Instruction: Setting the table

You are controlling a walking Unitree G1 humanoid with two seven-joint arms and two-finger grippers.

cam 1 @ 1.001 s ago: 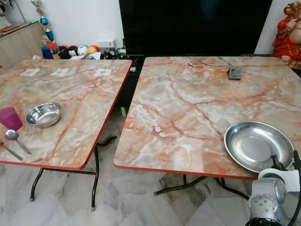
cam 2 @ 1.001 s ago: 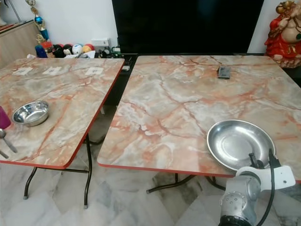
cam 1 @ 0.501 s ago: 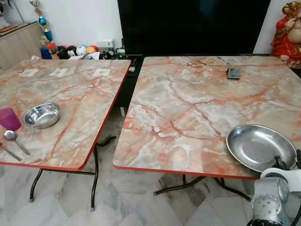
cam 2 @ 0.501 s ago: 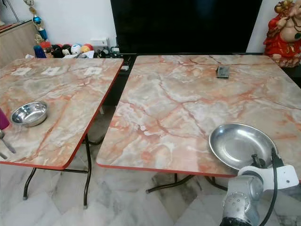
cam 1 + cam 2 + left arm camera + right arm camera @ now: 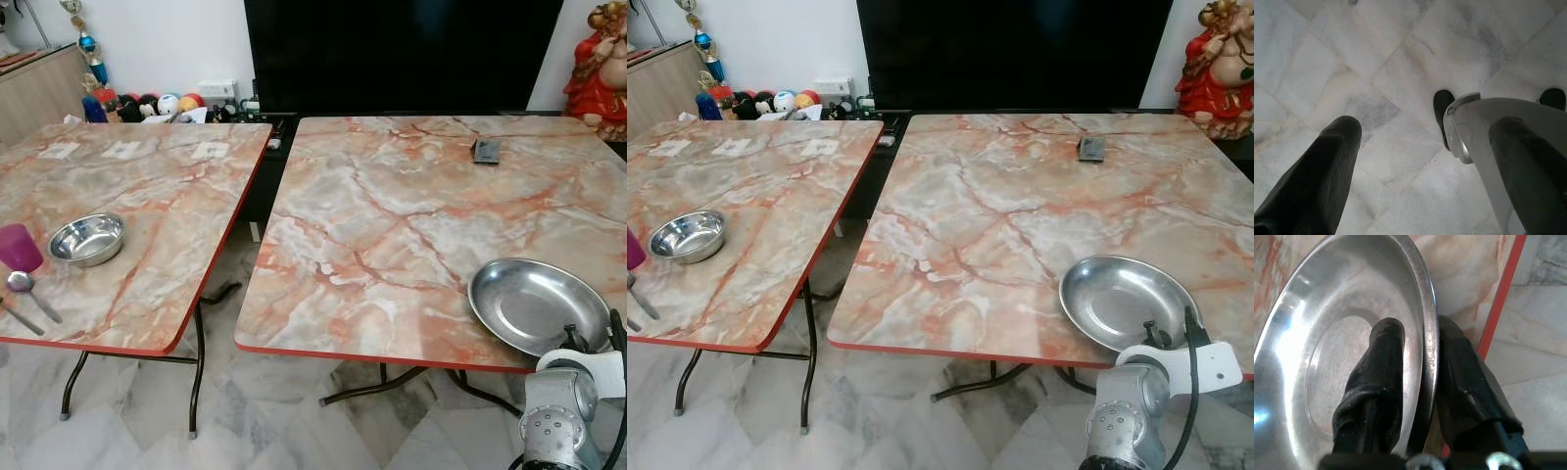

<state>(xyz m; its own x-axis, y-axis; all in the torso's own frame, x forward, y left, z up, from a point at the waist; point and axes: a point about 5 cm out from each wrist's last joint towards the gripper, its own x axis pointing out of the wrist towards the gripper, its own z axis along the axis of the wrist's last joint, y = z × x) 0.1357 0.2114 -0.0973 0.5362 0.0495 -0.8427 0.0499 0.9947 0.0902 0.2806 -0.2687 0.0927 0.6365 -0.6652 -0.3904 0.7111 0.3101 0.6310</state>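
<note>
Two marble-patterned folding tabletops with red edging are set side by side on dark metal legs, a narrow gap left between them.

Left tabletop [image 5: 147, 206]: a small steel bowl [image 5: 87, 239] near the front; a purple cup [image 5: 20, 246] just beside it toward the left edge; a spoon [image 5: 29, 292] in front of the cup, with a second utensil [image 5: 20, 315] partly cut off at the frame edge; three white paper labels [image 5: 124, 150] laid in a row at the far side.

Right tabletop [image 5: 392, 225]: a wide steel plate [image 5: 539, 305] at the front right corner, its rim at the table edge; a small dark flat object [image 5: 486, 150] at the far side, identity not discernible.

Floor [image 5: 265, 431]: pale grey marble tiles.
</note>
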